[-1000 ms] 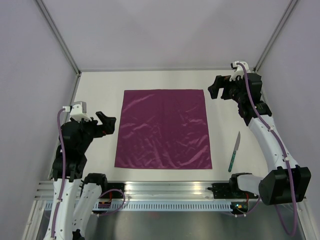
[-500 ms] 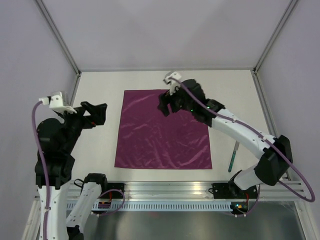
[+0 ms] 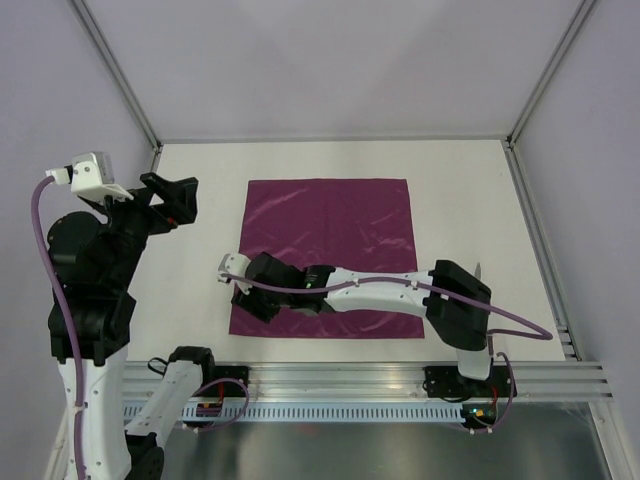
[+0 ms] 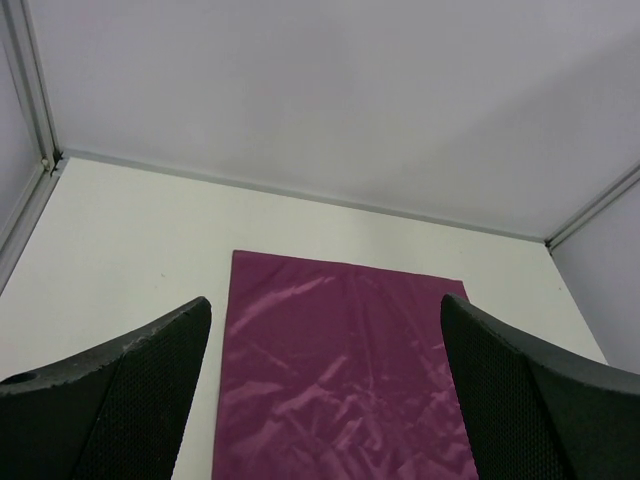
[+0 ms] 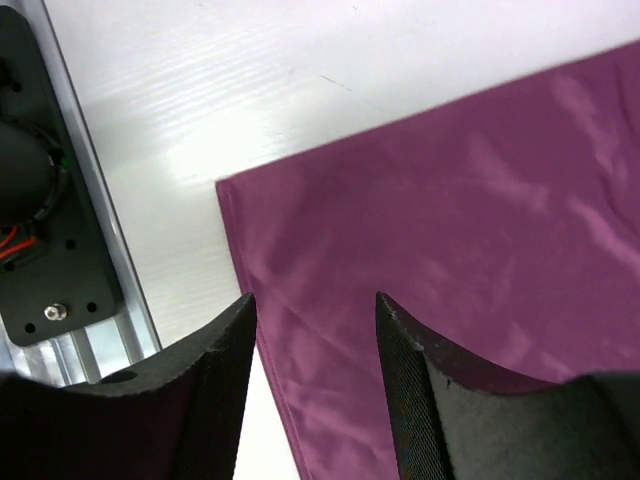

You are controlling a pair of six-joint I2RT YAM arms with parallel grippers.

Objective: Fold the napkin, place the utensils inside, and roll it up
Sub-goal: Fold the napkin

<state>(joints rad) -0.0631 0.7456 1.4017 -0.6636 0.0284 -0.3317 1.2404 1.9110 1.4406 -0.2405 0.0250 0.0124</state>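
1. Noting L gripper now sitting higher and further back over bare table, well left of napkin; 1 s ago hanging lower, nr the napkin's left edge. Jaws gaping wide, gripping nothing. L wrist view only looking down on the napkin from afar.
2. Logging main change: R gripper swinging from far-R corner (1 s ago), over napkin's far edge (0.5 s ago), to its near-L corner now.
3. Checking R wrist view: R gripper jaws standing partly apart, nothing betw. them, hanging over the corner hem. Touching cloth or not: not touching.
4. Finding napkin lying flat and unfolded mid-table, same spot and shape as before. Fold not yet started.
5. Reading this as approach for 1st fold, prob. pinching that corner next.
6. Spotting knife right of napkin, mostly hiding behind R arm, only blade tip showing. Apparently not shifting since 1 s ago.
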